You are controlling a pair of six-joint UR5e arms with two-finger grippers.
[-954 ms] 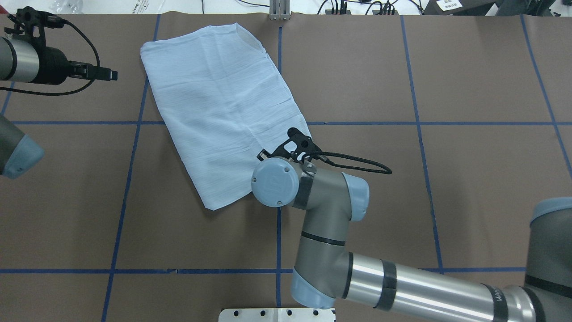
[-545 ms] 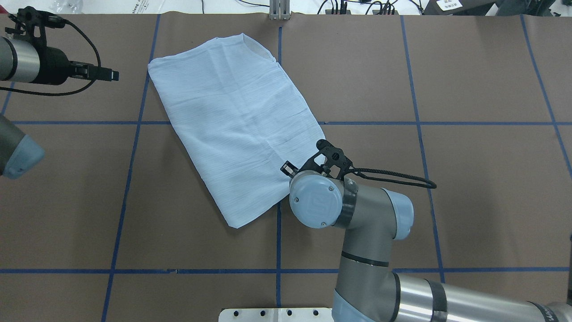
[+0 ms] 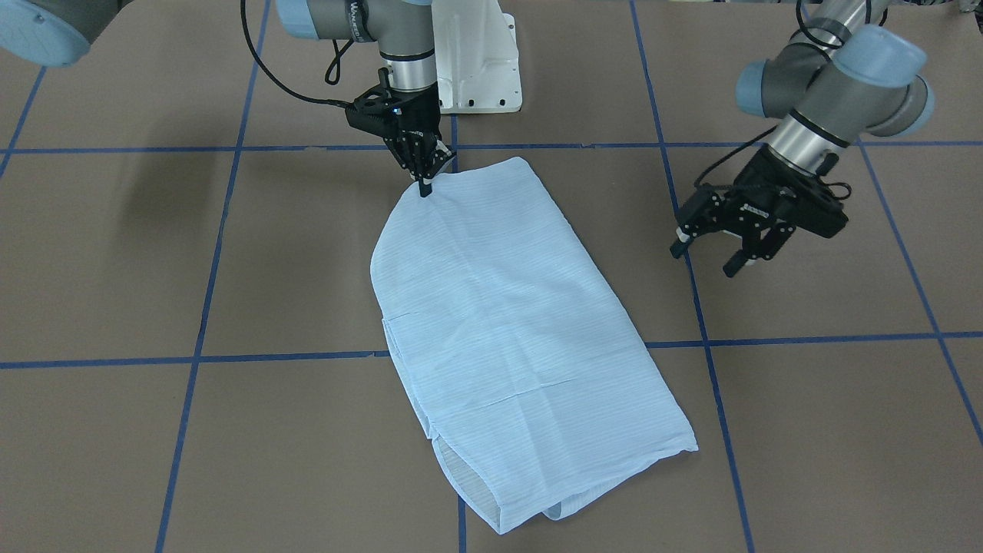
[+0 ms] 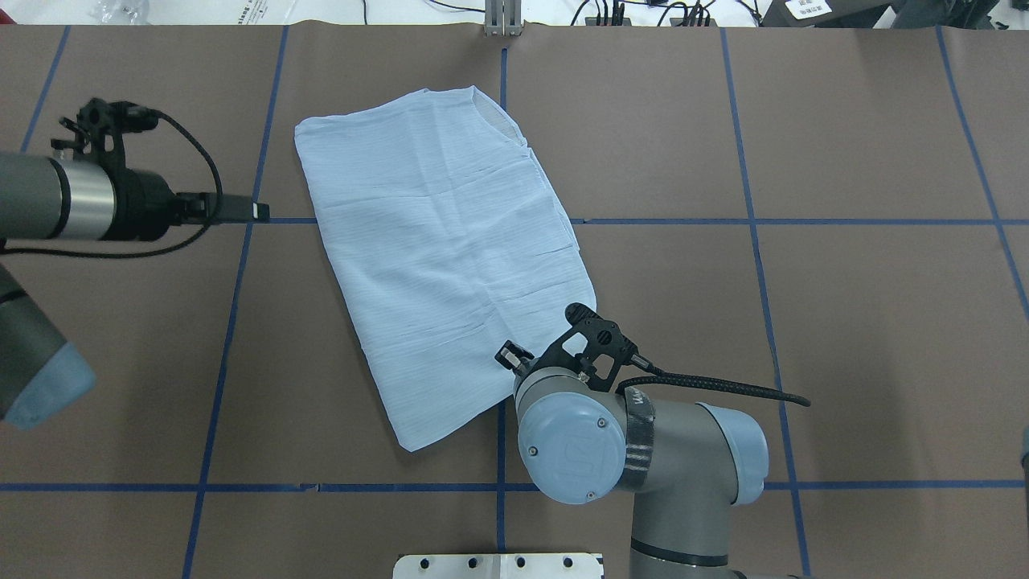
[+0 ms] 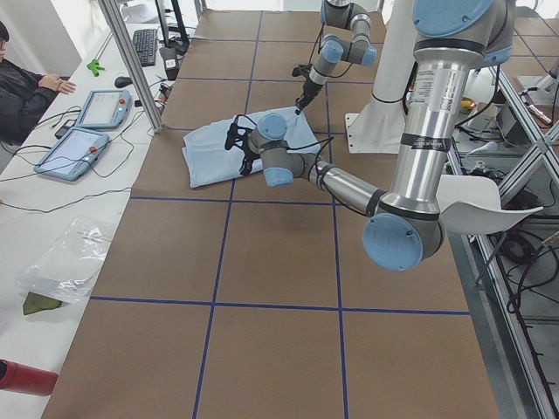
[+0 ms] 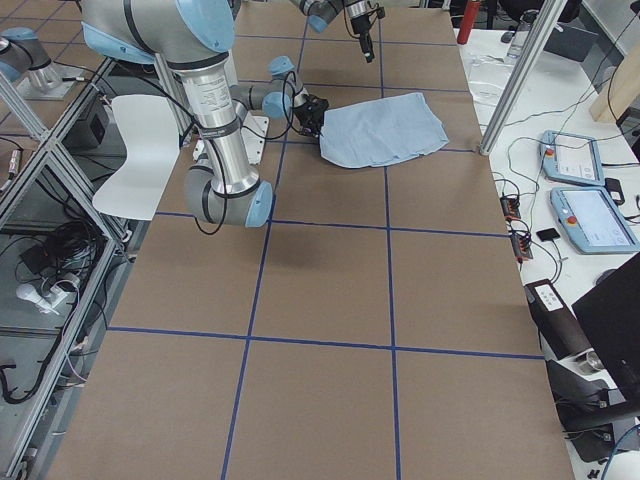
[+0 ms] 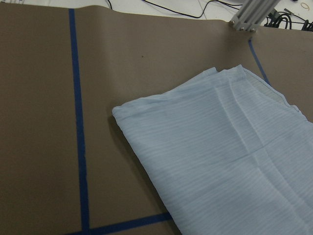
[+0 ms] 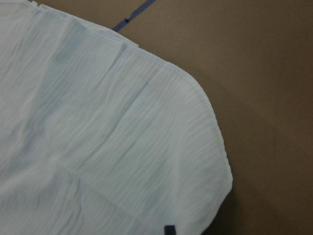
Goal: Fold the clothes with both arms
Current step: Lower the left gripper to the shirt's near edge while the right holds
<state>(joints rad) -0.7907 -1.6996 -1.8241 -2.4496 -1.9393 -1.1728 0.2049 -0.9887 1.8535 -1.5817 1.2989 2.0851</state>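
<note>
The clothes are one light-blue striped shirt (image 4: pixel 442 249), folded into a long slanted rectangle on the brown table (image 4: pixel 844 322). In the front view my right gripper (image 3: pixel 424 187) points down at a slant and is shut on the shirt (image 3: pixel 507 322) at its corner nearest the robot. From overhead that gripper is hidden under its own wrist. The right wrist view shows the shirt (image 8: pixel 98 137) close up with one black fingertip (image 8: pixel 169 228) on it. My left gripper (image 3: pixel 706 257) hovers open beside the shirt, holding nothing. Its wrist camera sees the shirt's far corner (image 7: pixel 220 147).
Blue tape lines (image 4: pixel 764 221) divide the table into squares. The white pedestal base (image 3: pixel 476 61) stands behind the right gripper. An aluminium post (image 4: pixel 502 20) rises at the far edge. A seated person (image 5: pixel 22 87) and tablets (image 5: pixel 96 109) are at the side bench.
The right arm has drawn back toward the robot and rightward, dragging the shirt with it. The left gripper has moved nearer the robot and closer to the shirt.
</note>
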